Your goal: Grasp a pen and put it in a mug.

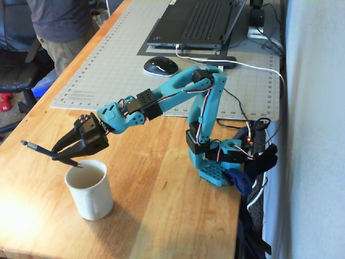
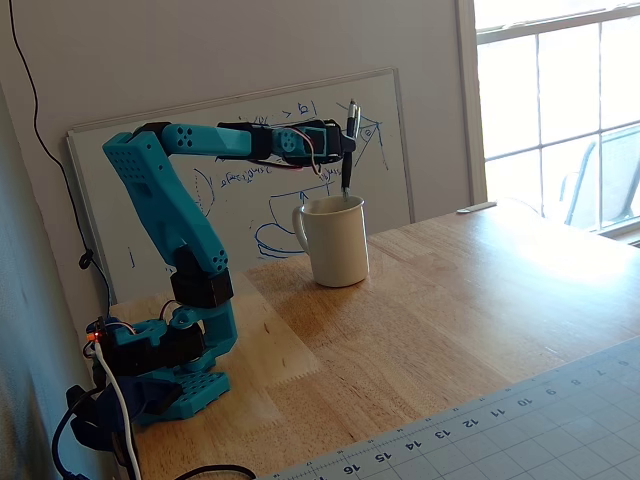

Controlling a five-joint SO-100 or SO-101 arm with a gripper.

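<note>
The cream-white mug (image 1: pixel 90 189) stands upright on the wooden table; it also shows in a fixed view (image 2: pixel 334 241) with its handle to the left. My gripper (image 1: pixel 60 156) is shut on the dark pen (image 1: pixel 44 150) and holds it just above the mug's rim. In a fixed view the pen (image 2: pixel 348 150) hangs nearly upright, its lower tip at the mug's opening, with my gripper (image 2: pixel 342 152) closed around its middle. In the other fixed view the pen slants, its lower end over the mug's far rim.
A grey cutting mat (image 1: pixel 129 65) lies behind the arm with a computer mouse (image 1: pixel 160 66) and a laptop (image 1: pixel 197 21) on it. A person (image 1: pixel 62 24) stands at the far left. A whiteboard (image 2: pixel 250 190) leans behind the mug. Cables (image 1: pixel 253 135) trail by the arm's base.
</note>
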